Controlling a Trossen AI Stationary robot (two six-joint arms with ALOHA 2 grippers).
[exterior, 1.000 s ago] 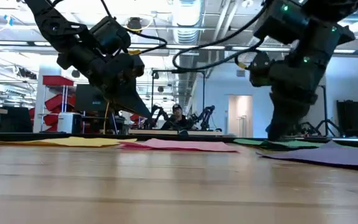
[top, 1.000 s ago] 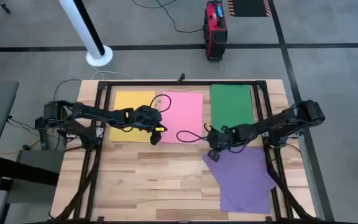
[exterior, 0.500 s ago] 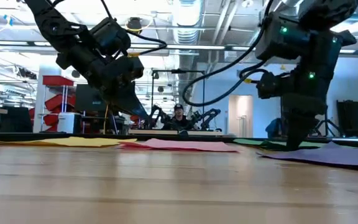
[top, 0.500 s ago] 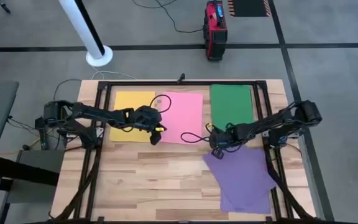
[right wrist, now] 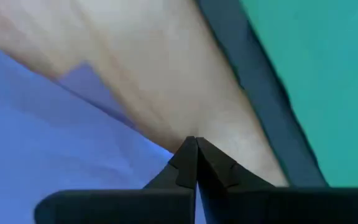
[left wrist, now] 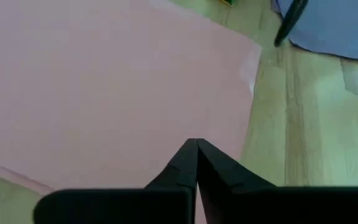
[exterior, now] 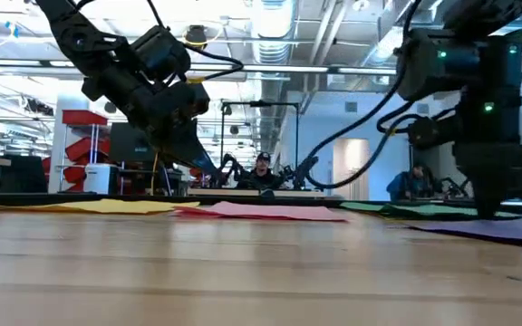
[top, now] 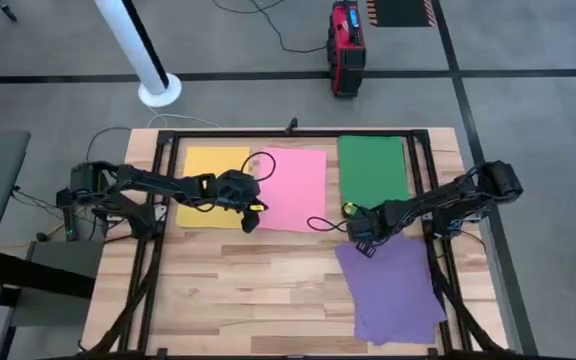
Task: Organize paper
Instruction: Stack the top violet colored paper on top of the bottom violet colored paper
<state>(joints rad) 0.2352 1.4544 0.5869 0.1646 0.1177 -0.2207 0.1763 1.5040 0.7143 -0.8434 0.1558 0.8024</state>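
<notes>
High view: right gripper, fingers pressed together, tip on far corner of purple paper; green paper just beyond it. Left gripper, fingers also together, over pink paper. Risk: tip slips, purple sheets fan apart or crease.

Right gripper now farther toward the table's right side, tips pressed together at the top edge of the flat purple paper sheets. Purple sheets dragged along (top corner now nearer the green rectangular sheet) and lying squarer.
</notes>
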